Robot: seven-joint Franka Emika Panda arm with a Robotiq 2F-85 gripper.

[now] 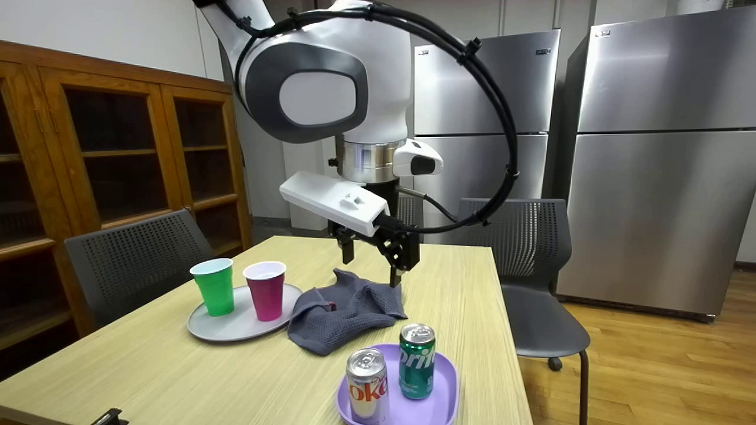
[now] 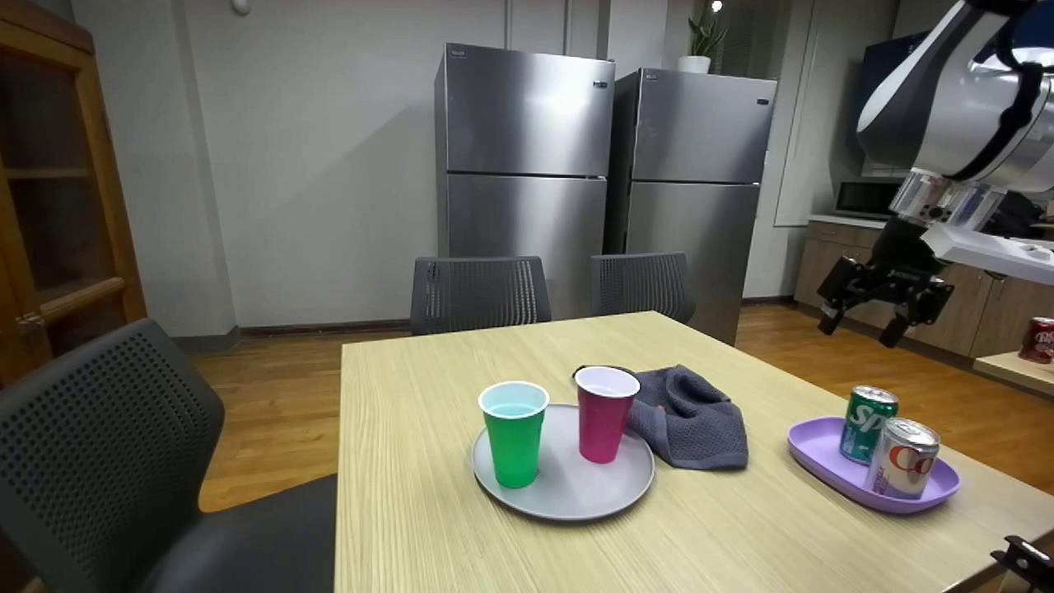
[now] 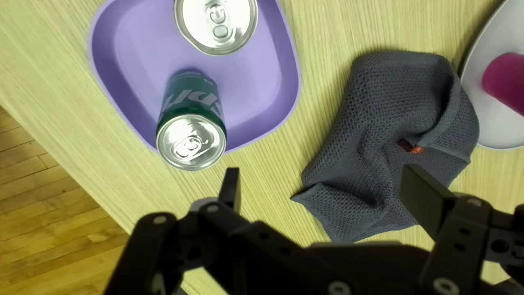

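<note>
Jaws apart, cloth [image 3: 368,164] and cans [image 3: 191,123] below

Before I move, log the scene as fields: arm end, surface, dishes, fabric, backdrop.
Arm end: black two-fingered gripper, open, holding nothing
Surface: pale wood-grain table
Dish one: round grey plate with a green plastic cup and a magenta plastic cup, both upright
Dish two: rounded pale purple tray with a green Sprite can and a silver Coke can, both upright
Fabric: crumpled dark grey cloth on the table, between plate and tray; contact with plate unclear
Backdrop: two stainless-steel refrigerators, dark grey perforated-back chairs, glass-fronted wooden cabinet
</note>
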